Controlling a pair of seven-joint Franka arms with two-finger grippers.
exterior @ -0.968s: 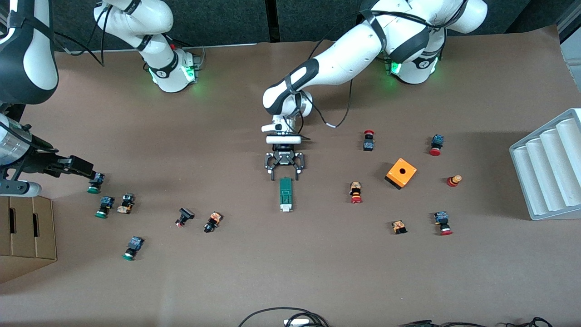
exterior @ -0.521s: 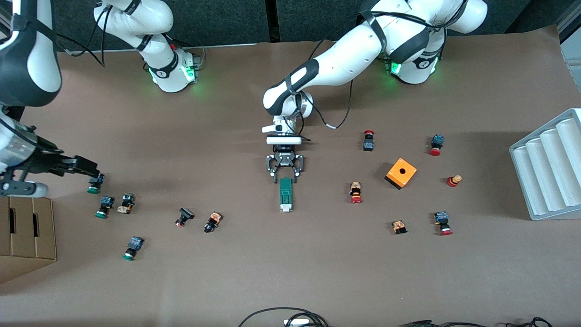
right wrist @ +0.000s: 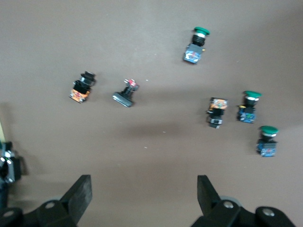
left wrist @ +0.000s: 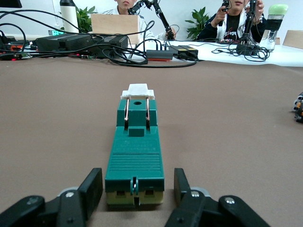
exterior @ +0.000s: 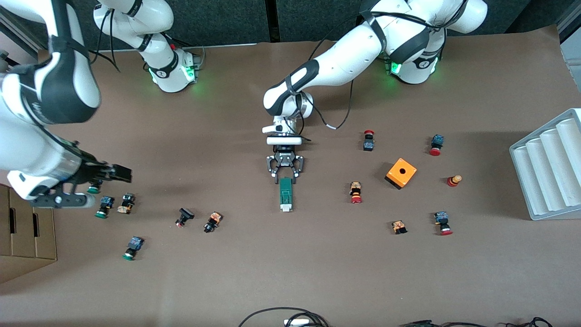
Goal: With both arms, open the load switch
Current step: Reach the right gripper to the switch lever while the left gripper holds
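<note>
The load switch (exterior: 285,194) lies flat at the middle of the table, a dark-green bar whose white block (exterior: 285,208) points toward the front camera. In the left wrist view the load switch (left wrist: 135,156) runs straight away from the camera. My left gripper (exterior: 285,179) is down at the end of the switch without the white block. It is partly open around that end, with one finger (left wrist: 92,187) close to each side. My right gripper (exterior: 126,174) hangs open and empty over the table at the right arm's end, above some green-capped push buttons (right wrist: 250,106).
Small push buttons (exterior: 356,192) are scattered toward both ends of the table. An orange cube box (exterior: 401,173) with a hole and a white ridged tray (exterior: 549,168) stand toward the left arm's end. At the right arm's end is a cardboard box (exterior: 22,231). Cables (exterior: 290,318) lie at the front edge.
My left gripper's fingers have closed in on the end of the load switch. The right arm has swung a little toward the table's middle, over the green-capped buttons, its gripper still open.
</note>
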